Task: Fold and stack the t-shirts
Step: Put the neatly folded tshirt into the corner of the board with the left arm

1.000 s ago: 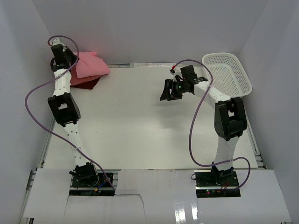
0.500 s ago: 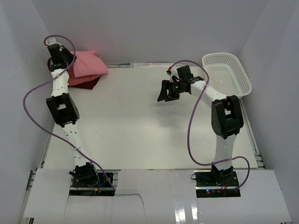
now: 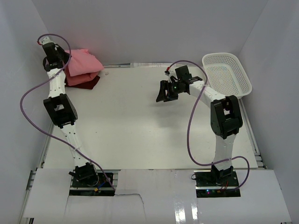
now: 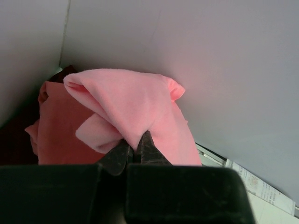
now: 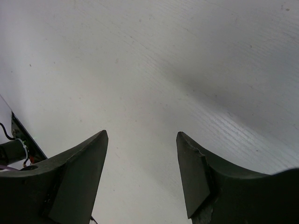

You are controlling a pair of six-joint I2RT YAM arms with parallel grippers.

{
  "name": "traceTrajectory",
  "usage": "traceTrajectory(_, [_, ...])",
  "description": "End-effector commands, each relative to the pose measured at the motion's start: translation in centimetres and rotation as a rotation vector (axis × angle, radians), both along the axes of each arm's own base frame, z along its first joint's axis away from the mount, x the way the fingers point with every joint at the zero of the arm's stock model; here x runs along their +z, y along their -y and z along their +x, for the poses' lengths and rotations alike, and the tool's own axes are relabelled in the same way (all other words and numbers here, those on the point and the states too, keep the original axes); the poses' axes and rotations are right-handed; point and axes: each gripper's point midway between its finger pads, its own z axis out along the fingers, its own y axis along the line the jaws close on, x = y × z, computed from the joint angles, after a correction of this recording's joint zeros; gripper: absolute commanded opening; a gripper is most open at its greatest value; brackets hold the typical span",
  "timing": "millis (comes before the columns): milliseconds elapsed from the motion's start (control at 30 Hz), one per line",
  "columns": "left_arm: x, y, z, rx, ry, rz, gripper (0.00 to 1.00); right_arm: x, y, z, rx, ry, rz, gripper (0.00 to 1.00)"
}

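We are pinching the rose pink t-shirt [image 4: 140, 102] in our left gripper [image 4: 135, 144], far-left corner; our open right gripper [image 5: 141, 135] is hovering well apart.

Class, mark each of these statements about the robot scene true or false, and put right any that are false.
1. The left gripper is shut on the rose pink t-shirt. True.
2. The right gripper grips a t-shirt. False: it is open and holds nothing, with only the table beneath it.
3. A t-shirt lies in the white mesh basket. False: no cloth shows in it.
4. The dark red t-shirt lies at the bottom of the pile in the far left corner. True.
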Motion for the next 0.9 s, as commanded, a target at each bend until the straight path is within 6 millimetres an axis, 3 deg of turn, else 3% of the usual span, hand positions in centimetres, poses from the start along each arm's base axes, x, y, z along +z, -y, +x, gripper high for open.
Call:
traceTrajectory(0, [6.8,-1.5,-1.8,0.058,0.099,0.051,0.00,0.6,-0.5,0.4,0.017,0.020,0.010,0.67])
traceTrajectory(267, [1.9,-3.0,-1.4,0.075,0.023,0.019,0.00,0.5,-0.7,0.4,0.027,0.016,0.005,0.67])
traceTrajectory(300, [0.7,-3.3,-1.2,0.081,0.006,0.012,0.04,0.5,-0.6,0.3,0.027,0.014,0.004,0.67])
traceTrajectory(367, [-0.3,-3.6,-1.0,0.084,-0.005,0.005,0.22,0.5,-0.6,0.3,0.029,0.014,0.002,0.67])
traceTrajectory(433, [-2.0,-4.3,-0.8,0.098,-0.031,-0.001,0.24,0.5,-0.6,0.2,0.033,0.010,-0.001,0.67])
traceTrajectory(500, [-2.9,-4.9,-0.7,0.108,-0.041,-0.016,0.51,0.5,-0.6,0.0,0.039,0.009,-0.006,0.67])
traceTrajectory(533, [-2.8,-5.1,-0.7,0.113,-0.038,-0.027,0.67,0.6,-0.6,-0.1,0.042,0.010,-0.008,0.67])
traceTrajectory(567, [-2.8,-5.1,-0.7,0.112,-0.036,-0.034,0.98,0.6,-0.6,-0.2,0.044,0.008,-0.009,0.67])
traceTrajectory(700, [-0.8,-3.9,-0.5,0.069,0.002,-0.034,0.98,0.8,-0.9,-0.3,0.048,0.011,0.002,0.67])
traceTrajectory(800, [2.2,-1.4,-0.8,0.015,0.031,0.004,0.98,0.9,-1.2,-0.6,0.054,0.017,0.002,0.67])
traceTrajectory(833, [4.9,-0.3,-1.5,-0.007,0.063,0.021,0.98,1.2,-1.3,-0.5,0.057,0.025,0.007,0.67])
traceTrajectory(867, [5.8,0.8,-1.9,-0.028,0.067,0.031,0.98,1.3,-1.3,-0.5,0.055,0.028,0.008,0.67])
